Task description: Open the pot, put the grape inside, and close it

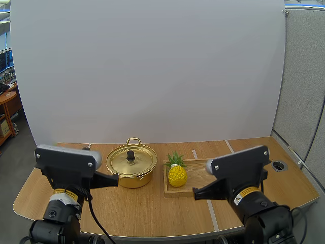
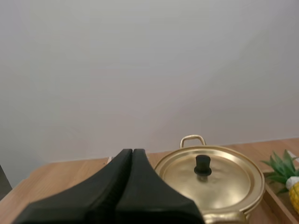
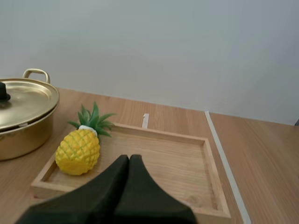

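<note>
Pressing together, empty — left fingers [image 2: 112, 186] near pot [image 2: 258, 186] | right fingers [image 3: 107, 191] likewise — near tray [image 3: 168, 158]

— What is hiding the pot [image 1: 133, 180]?
— The lid [image 2: 224, 183] is covering its inside; the left gripper [image 2: 132, 150] is blocking its near wall.
— And beside the pot?
— The pineapple [image 2: 283, 171] is running off the edge, and the right gripper [image 3: 129, 158] is masking the front rim of the tray [image 3: 187, 161].

Gold pot [image 1: 133, 179] stands upright on the table [image 1: 152, 213], closed. I see its lid [image 1: 121, 161] seated flat, black knob [image 1: 130, 154] at centre. The fruit I see is a yellow pineapple [image 1: 177, 176] with green leaves, upright at the left end of the wooden tray [image 1: 202, 170], just beside the pot, not touching.
</note>
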`<action>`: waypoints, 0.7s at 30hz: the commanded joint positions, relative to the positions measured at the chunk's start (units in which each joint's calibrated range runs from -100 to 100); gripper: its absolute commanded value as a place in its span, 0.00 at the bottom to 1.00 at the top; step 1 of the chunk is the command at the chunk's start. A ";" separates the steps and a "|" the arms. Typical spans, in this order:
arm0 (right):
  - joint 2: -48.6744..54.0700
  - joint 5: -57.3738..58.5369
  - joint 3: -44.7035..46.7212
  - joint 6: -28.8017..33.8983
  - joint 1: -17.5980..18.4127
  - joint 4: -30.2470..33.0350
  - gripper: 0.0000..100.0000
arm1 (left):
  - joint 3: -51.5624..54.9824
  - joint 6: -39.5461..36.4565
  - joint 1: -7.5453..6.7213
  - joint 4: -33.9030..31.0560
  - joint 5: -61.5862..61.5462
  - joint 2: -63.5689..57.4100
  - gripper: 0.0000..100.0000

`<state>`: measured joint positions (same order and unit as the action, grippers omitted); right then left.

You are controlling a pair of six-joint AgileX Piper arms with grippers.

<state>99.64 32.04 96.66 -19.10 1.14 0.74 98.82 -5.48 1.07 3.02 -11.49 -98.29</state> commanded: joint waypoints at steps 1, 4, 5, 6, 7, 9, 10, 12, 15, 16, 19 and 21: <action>0.36 -1.74 2.53 0.08 -0.28 0.47 0.00 | 1.18 -0.31 0.12 -0.52 1.44 -0.43 0.00; 0.36 -2.47 3.34 0.08 -0.28 0.47 0.00 | 1.18 -0.31 0.12 -0.52 -1.63 -0.43 0.00; 0.36 -1.95 3.34 0.08 -0.28 0.47 0.00 | 1.18 -0.31 0.12 -0.52 -1.96 -0.43 0.00; 0.36 -1.94 3.34 0.08 -0.28 0.47 0.00 | 1.18 -0.31 0.12 -0.52 -1.96 -0.43 0.00; 0.36 -1.72 3.34 0.08 -0.28 0.36 0.00 | 1.18 -0.31 0.12 -0.52 -2.41 -0.43 0.00; 0.36 -1.59 3.34 0.08 -0.28 0.11 0.00 | 1.18 -0.31 0.12 -0.40 -4.48 -0.43 0.00; 0.36 -1.25 3.34 0.19 -0.28 -0.02 0.00 | 1.18 -0.31 0.12 -0.40 -6.20 -0.43 0.00; 0.36 -1.12 3.34 0.57 -0.28 -0.02 0.00 | 1.18 -0.31 0.12 -0.40 -9.81 -0.43 0.00; 0.36 -1.12 3.34 0.89 -0.28 -0.02 0.00 | 1.18 -0.31 0.12 -0.40 -15.06 -0.43 0.00; 0.36 -1.12 3.34 0.89 -0.28 -0.02 0.00 | 1.18 -0.31 0.12 -0.40 -16.86 -0.43 0.00; 0.36 -0.94 3.34 0.89 -0.28 -0.02 0.00 | 1.18 -0.31 0.12 -0.40 -16.86 -0.43 0.00; 0.36 -0.66 3.34 0.89 -0.28 -0.02 0.00 | 1.18 -0.31 0.12 -0.40 -16.86 -0.43 0.00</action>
<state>99.64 32.04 99.80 -18.74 1.14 0.74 100.00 -5.48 1.07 3.02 -27.92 -98.29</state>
